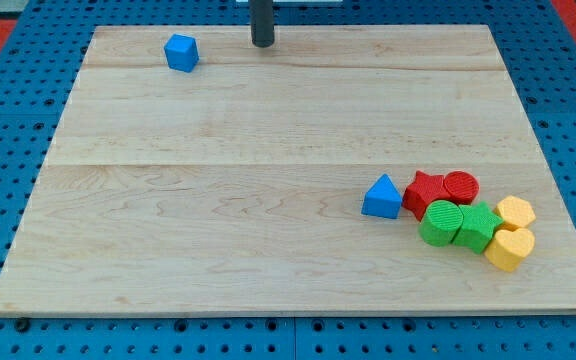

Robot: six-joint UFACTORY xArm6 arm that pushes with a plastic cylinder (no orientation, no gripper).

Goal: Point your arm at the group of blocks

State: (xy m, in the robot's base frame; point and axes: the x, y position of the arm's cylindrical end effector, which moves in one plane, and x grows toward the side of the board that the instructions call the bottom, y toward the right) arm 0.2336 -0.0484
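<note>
The group of blocks sits in the lower right part of the board (218,200). It has a blue triangle (382,197) on its left edge, then a red star (425,190) touching a red cylinder (460,186), below them a green cylinder (440,223) and a green block (478,227), and at the right a yellow hexagon (515,212) over a yellow heart (510,249). All of them are packed close, most touching.

My tip (262,44) is at the view's top, well apart from the group. A lone blue cube (181,52) lies near it, to the view's left.

There are no jaws on this arm, only a rod, so nothing is grasped.

The risk, I think, is at the end of the way. If the tip goes too far, it would hit the blue triangle first and push it into the red star, and the group would break. A drift to the left at the start could also knock the blue cube.
</note>
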